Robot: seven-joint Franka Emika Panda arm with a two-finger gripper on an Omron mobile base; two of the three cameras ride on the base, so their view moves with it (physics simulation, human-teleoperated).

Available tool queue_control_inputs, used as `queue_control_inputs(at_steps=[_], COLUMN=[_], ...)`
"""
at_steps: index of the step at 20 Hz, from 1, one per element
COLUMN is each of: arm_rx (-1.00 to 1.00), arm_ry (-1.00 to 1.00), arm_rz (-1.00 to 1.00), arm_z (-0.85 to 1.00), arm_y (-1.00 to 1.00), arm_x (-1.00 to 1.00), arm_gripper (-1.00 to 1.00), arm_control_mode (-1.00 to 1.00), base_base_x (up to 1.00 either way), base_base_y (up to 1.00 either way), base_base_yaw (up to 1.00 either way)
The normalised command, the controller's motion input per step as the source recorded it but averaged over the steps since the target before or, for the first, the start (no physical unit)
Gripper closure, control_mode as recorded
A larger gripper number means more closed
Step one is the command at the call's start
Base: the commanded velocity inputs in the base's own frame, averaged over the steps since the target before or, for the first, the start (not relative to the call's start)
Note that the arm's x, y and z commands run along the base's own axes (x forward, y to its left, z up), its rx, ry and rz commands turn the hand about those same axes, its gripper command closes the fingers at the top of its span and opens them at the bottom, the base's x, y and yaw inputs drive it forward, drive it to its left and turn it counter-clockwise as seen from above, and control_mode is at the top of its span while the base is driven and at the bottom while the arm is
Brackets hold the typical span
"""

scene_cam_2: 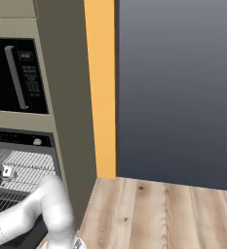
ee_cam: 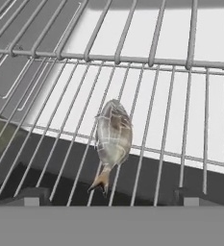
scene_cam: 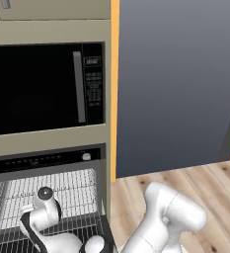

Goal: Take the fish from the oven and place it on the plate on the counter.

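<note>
The fish (ee_cam: 113, 139), small and pale tan-grey, lies on the oven's grey wire rack (ee_cam: 180, 96) with its tail pointing toward me. My gripper (ee_cam: 111, 198) hovers just above and behind the tail. It is open: its dark fingertips (ee_cam: 29, 196) stand wide apart on either side, holding nothing. The black-fronted oven (scene_cam: 42, 161) is open, and my arm's wrist (scene_cam: 43, 207) reaches down over its rack (scene_cam: 57, 190). The oven's control strip (scene_cam_2: 17, 138) sits at the left in the right base view. The blue plate and the counter are out of view.
A black microwave (scene_cam: 37, 89) with a vertical grey handle sits above the oven in a beige cabinet. An orange strip (scene_cam_2: 100, 87) and a dark grey wall panel (scene_cam_2: 178, 87) stand to the right. Light wood floor (scene_cam_2: 154, 214) lies below.
</note>
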Motion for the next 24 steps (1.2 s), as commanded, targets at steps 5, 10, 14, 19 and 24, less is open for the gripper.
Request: queue_control_inputs(at_steps=[5, 10, 14, 19, 24], arm_rx=[0.0, 0.0, 0.0, 0.0, -0.02], arm_ry=[0.07, 0.0, 0.01, 0.0, -0.03], arm_rz=[0.0, 0.0, 0.0, 0.0, 0.0], arm_z=[-0.11, -0.5, -0.58, -0.26, -0.22], arm_y=[0.25, 0.17, 0.0, 0.0, -0.01], arm_x=[0.59, 0.12, -0.16, -0.28, -0.15], arm_gripper=[-1.0, -1.0, -1.0, -1.0, -1.0], arm_control_mode=[-1.0, -1.0, -1.0, -1.0, -1.0], base_base_x=[0.0, 0.0, 0.0, 0.0, 0.0], base_base_y=[0.0, 0.0, 0.0, 0.0, 0.0], base_base_yaw=[0.0, 0.0, 0.0, 0.0, 0.0])
